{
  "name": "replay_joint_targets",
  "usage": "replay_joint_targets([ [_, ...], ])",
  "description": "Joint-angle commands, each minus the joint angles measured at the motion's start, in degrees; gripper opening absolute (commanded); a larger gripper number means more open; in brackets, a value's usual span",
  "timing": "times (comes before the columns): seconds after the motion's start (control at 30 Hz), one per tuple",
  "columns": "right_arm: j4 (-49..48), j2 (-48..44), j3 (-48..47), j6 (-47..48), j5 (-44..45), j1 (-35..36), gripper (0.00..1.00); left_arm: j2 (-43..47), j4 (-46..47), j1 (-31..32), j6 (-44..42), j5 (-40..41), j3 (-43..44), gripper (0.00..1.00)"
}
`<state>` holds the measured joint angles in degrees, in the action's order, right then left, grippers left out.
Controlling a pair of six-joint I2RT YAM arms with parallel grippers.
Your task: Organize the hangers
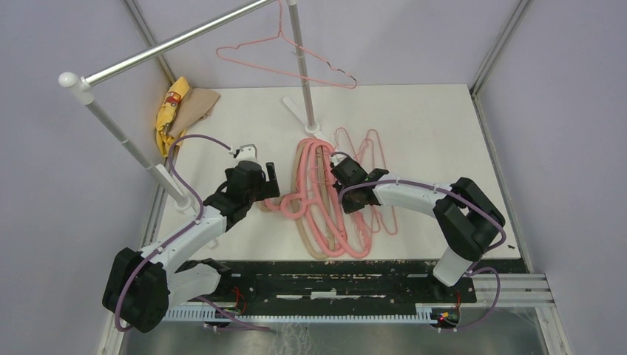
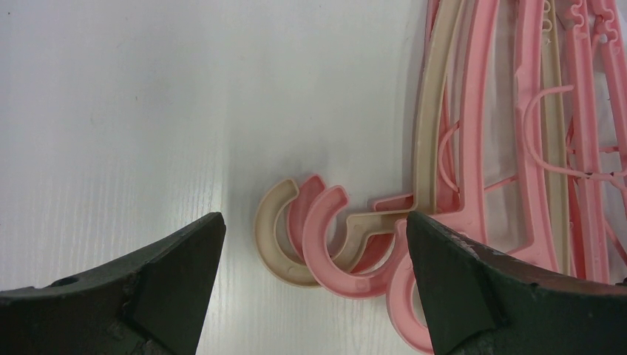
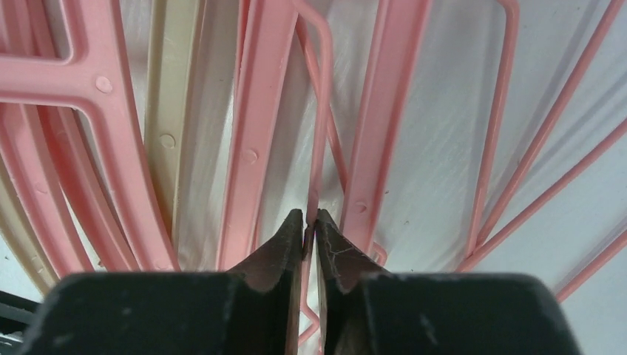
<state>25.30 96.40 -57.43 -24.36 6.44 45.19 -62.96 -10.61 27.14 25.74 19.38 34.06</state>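
Observation:
A pile of hangers (image 1: 325,211) lies mid-table: thick pink plastic ones, a beige one (image 2: 432,111) and thin pink wire ones (image 1: 377,159). One pink wire hanger (image 1: 285,63) hangs on the rail. My left gripper (image 1: 268,180) is open just left of the pile. In its wrist view the left gripper (image 2: 314,220) is low over the table, its fingers either side of the beige hook (image 2: 275,248) and a pink hook (image 2: 333,255). My right gripper (image 1: 341,171) is over the pile's right part. In its wrist view the right gripper (image 3: 310,216) is shut on a thin pink wire hanger (image 3: 324,111).
The silver rail (image 1: 177,41) runs across the back left on white uprights (image 1: 303,74), one of them standing just behind the pile. A yellow and tan cloth (image 1: 181,107) lies at the far left corner. Pale lavender walls enclose the table (image 1: 444,133).

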Motion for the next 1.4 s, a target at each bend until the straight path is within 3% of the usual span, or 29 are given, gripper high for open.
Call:
replay_joint_targets([
  [0.0,-0.52,-1.24,-0.09,0.06,1.7,0.61,0.12,1.23,1.05,0.41,2.89,1.02,0.7,0.99],
  [0.13,1.74,-6.08,-0.86,-0.06,3.83,1.35,0.01,1.09,1.07,0.43,2.92,1.11,0.9,0.99],
  [0.37,6.96,-17.66,-3.73,-0.9,4.21,1.67,0.01,1.87,0.56,0.39,3.22,2.15,0.87,0.99],
  [0.53,8.81,-19.66,-10.29,-2.45,-4.9,1.66,0.01,2.32,0.52,0.44,3.51,2.78,1.15,0.99],
  [0.8,8.1,-12.73,-24.18,-8.27,-32.14,1.67,0.01,3.1,0.35,0.4,4.0,3.04,0.55,0.99],
  [1.0,2.42,-8.5,-32.57,-13.73,-44.13,1.66,0.01,4.66,0.26,0.42,4.73,3.56,-0.09,0.99],
  [1.37,-15.66,3.05,-53.4,-19.8,-45.23,1.79,0.01,5.25,0.22,0.4,5.3,3.32,0.17,0.99],
])
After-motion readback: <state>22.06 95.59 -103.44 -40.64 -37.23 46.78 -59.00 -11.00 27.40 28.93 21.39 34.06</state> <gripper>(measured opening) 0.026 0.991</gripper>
